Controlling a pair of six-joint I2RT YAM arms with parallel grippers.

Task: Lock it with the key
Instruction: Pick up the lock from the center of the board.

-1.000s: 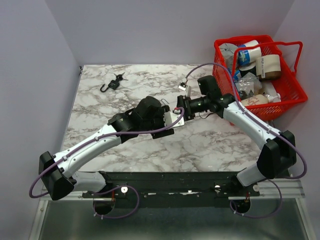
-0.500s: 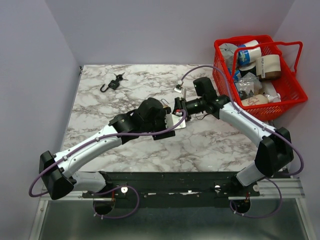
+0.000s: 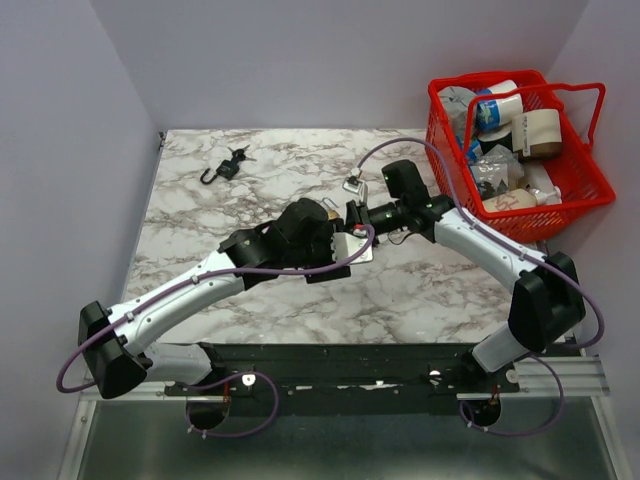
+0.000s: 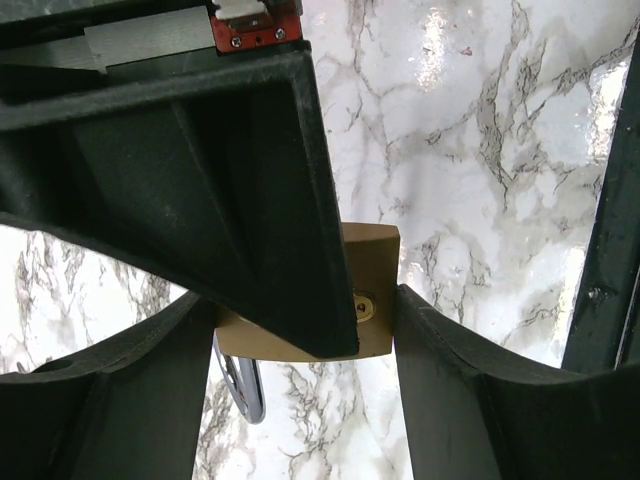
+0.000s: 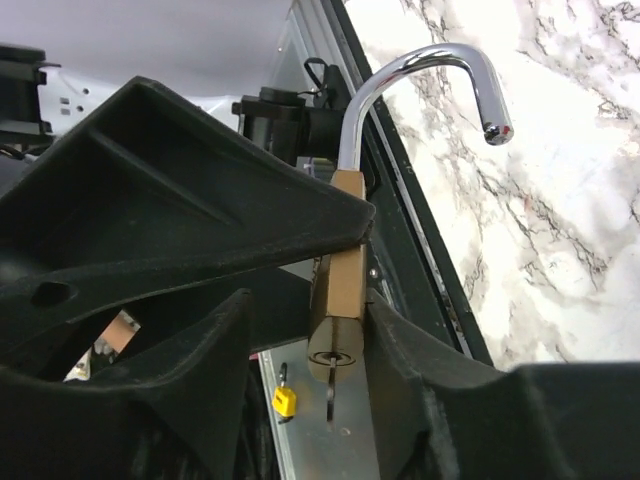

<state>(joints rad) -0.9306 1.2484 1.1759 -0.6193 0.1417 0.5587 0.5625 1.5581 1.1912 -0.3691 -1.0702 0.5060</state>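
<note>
since a second ago the right arm has slid leftward to meet the left one above the middle of the white marbled worktop (image 3: 420,290), and the right pincer (image 5: 310,305) has narrowed. the left pincer (image 4: 300,315) clamps the small brass padlock (image 4: 375,260) by its sides. only the right wrist view shows the chrome shackle (image 5: 430,52) swung open. there one right finger touches the brass body, but whether that pincer grips i cannot tell. the tiny bunch of black-headed keys (image 3: 238,154) lies at the far left beside the squat black padlock (image 3: 222,172), well apart from both pincers.
</note>
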